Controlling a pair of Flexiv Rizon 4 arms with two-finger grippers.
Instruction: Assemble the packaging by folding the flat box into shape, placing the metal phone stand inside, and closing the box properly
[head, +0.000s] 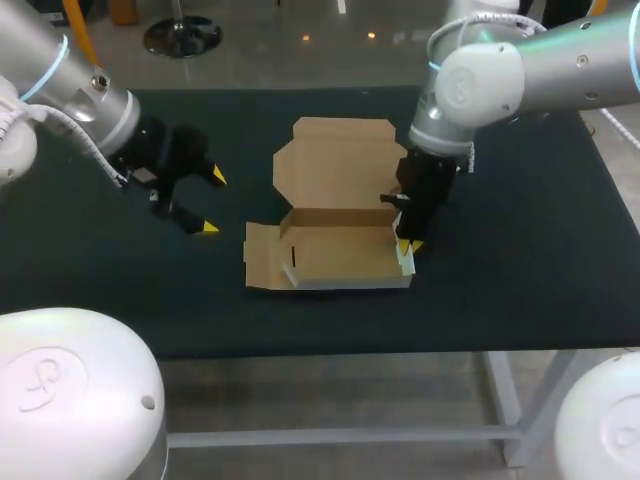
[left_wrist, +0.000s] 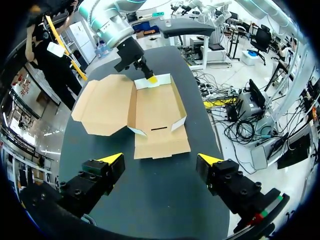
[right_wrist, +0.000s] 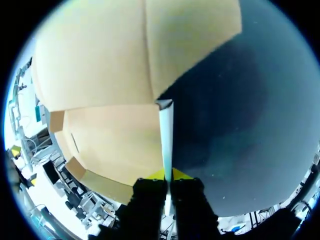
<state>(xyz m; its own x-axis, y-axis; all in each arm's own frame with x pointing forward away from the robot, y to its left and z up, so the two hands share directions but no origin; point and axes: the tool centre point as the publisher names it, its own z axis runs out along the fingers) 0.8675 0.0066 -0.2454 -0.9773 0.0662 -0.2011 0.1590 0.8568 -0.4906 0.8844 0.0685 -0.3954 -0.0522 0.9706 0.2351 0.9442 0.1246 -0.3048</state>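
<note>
Head view first: our half-folded box (head: 335, 255) sits midway on the table (head: 560, 250), lid (head: 340, 160) flat behind it, our right gripper (head: 408, 244) at its right wall (head: 404, 262). Left wrist: left gripper (left_wrist: 160, 159) spread wide, well short of the box. Right wrist (nice close-up): fingers (right_wrist: 195, 200) pinching that wall.

The table (head: 560, 260) is dark-topped (pale metal frame (head: 330, 437) beneath).
</note>
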